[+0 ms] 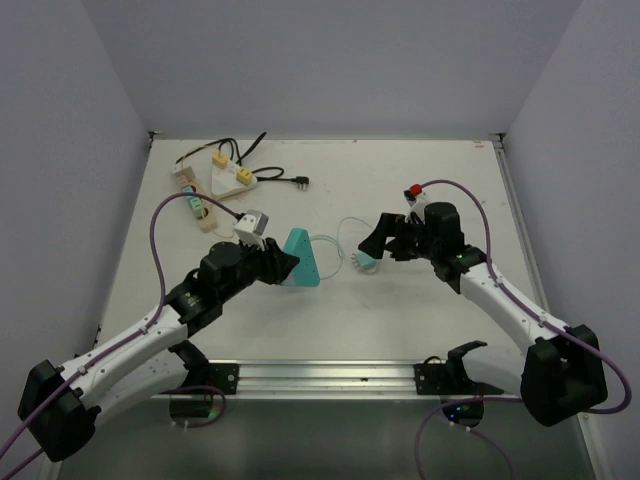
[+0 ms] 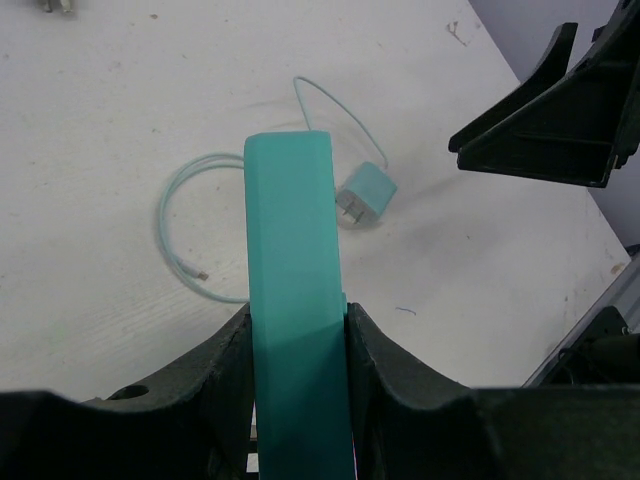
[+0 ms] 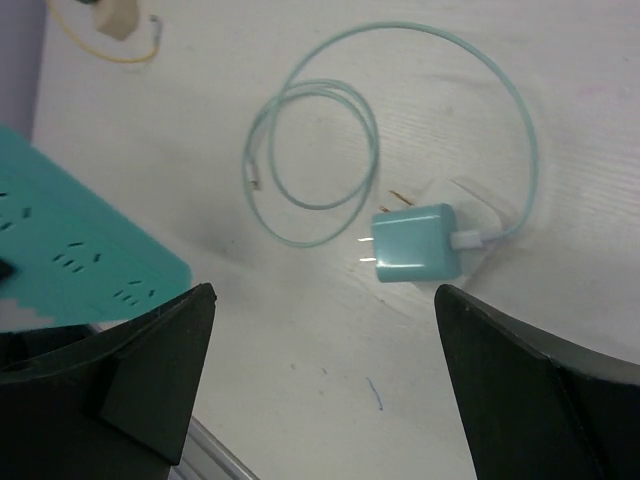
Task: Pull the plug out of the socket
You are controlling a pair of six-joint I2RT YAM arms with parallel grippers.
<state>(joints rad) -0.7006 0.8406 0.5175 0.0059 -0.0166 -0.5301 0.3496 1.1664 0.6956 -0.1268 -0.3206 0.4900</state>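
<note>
Well, the left gripper (image 2: 297, 335) was clamped tight on the teal triangular plastic socket block (image 2: 290, 230), low in the centre of the left wrist view. The small teal cube plug (image 3: 418, 243) lay loose on the white table (image 3: 300, 360), right of centre in the right wrist view, prongs bare and clear of the socket, its thin teal cable (image 3: 425, 26) looped beside it. The right gripper (image 3: 322, 300) hung above, jaws spread wide, holding nothing.

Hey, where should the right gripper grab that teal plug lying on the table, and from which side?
Come from above and pinch the teal plug body across its two plain side edges. It lies flat, prongs at one end and cable at the other, so those ends are poor grips.
</note>
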